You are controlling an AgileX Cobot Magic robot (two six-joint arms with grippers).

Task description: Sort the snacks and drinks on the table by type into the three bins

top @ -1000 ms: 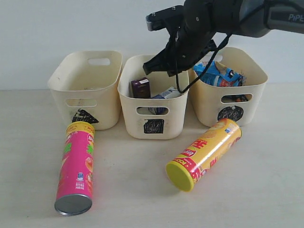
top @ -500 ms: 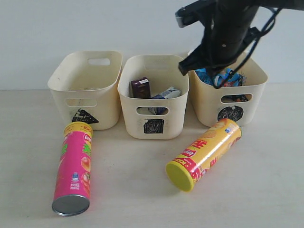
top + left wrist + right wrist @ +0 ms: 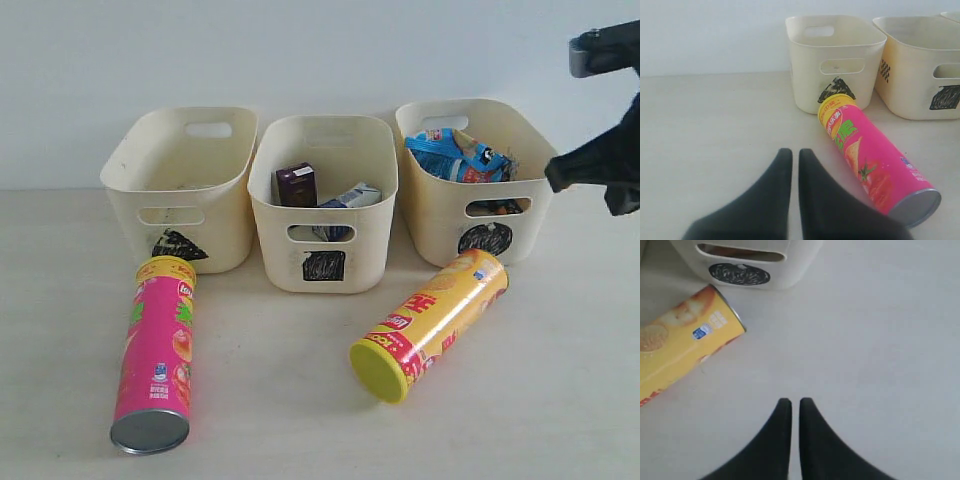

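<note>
1. Left gripper point(image 3: 795, 155): fingers nearly together, thin slit, holding nothing. Pink chip can point(image 3: 875, 165) lies near it, not touching.
2. Right gripper point(image 3: 795, 402): same thin slit, empty, over bare table point(image 3: 880, 340), apart from yellow chip can point(image 3: 680, 350).
3. Exterior view: pink can lying lower left, yellow can lying lower centre-right.
4. Middle bin point(image 3: 322, 128), upper centre: purple carton point(image 3: 296, 185), blue-white carton point(image 3: 350, 197).
5. Right bin point(image 3: 530, 150), upper right: blue noodle bag point(image 3: 455, 155).

Seen from table point(image 3: 285, 395) centre: open lane 6 to 12 o'clock. Pink can point(image 3: 158, 352) lies at 8, yellow can point(image 3: 430, 325) at 4. Bins point(image 3: 375, 245) wall off 12.
</note>
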